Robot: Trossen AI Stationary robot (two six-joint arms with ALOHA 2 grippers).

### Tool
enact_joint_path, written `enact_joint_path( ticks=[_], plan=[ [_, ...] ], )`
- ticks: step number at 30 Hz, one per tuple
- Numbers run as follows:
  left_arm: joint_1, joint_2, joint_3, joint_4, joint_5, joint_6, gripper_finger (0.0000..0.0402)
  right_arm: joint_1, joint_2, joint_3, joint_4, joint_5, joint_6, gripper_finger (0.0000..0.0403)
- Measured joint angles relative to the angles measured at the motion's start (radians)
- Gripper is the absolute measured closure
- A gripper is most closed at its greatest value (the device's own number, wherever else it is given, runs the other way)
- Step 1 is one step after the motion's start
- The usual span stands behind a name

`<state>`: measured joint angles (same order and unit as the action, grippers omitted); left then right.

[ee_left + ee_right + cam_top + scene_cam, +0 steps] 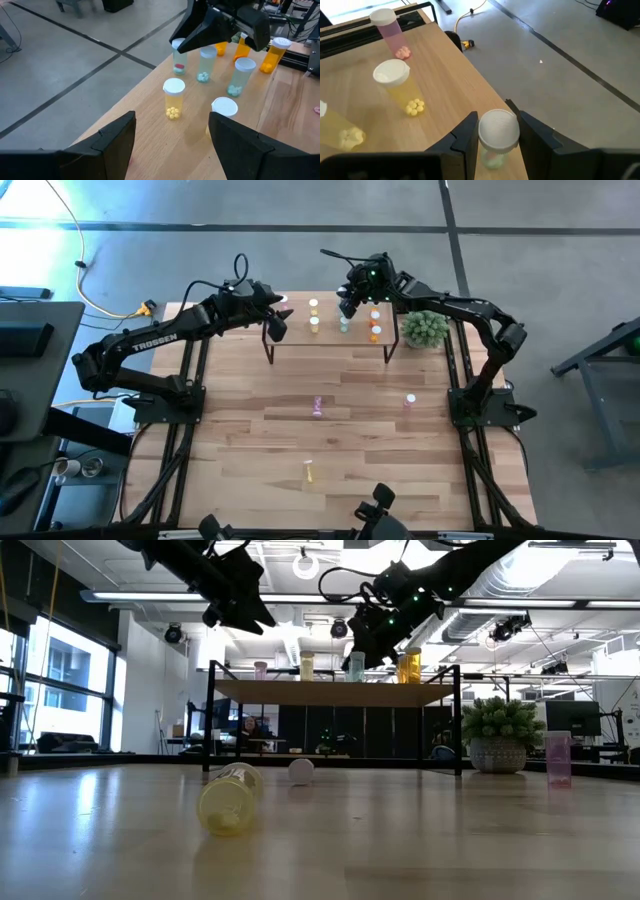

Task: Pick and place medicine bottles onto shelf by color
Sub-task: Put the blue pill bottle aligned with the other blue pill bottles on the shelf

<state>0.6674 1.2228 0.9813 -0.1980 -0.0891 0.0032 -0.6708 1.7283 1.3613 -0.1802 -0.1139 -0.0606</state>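
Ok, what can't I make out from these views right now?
- High view: the right gripper covers part of the shelf, hiding any bottles beneath it.
- Right wrist view: the capped bottle shows mostly cap, so its body colour is unclear.
- Left wrist view: the nearest bottle has its body hidden behind the left gripper.
- Low view: the far lying bottle shows only its cap.

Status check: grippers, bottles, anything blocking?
Right gripper astride green bottle on shelf. Left gripper open above shelf. Three bottles left on table. Nothing blocking.
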Motion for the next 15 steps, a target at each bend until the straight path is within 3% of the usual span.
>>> enact_joint_path(
  ticks=[15],
  plan=[
    [0.000,0.000,0.000,0.000,0.000,0.026,0.0163,0.000,0.000,0.000,-0.008,0.001,-0.007,0.0299]
  ],
)
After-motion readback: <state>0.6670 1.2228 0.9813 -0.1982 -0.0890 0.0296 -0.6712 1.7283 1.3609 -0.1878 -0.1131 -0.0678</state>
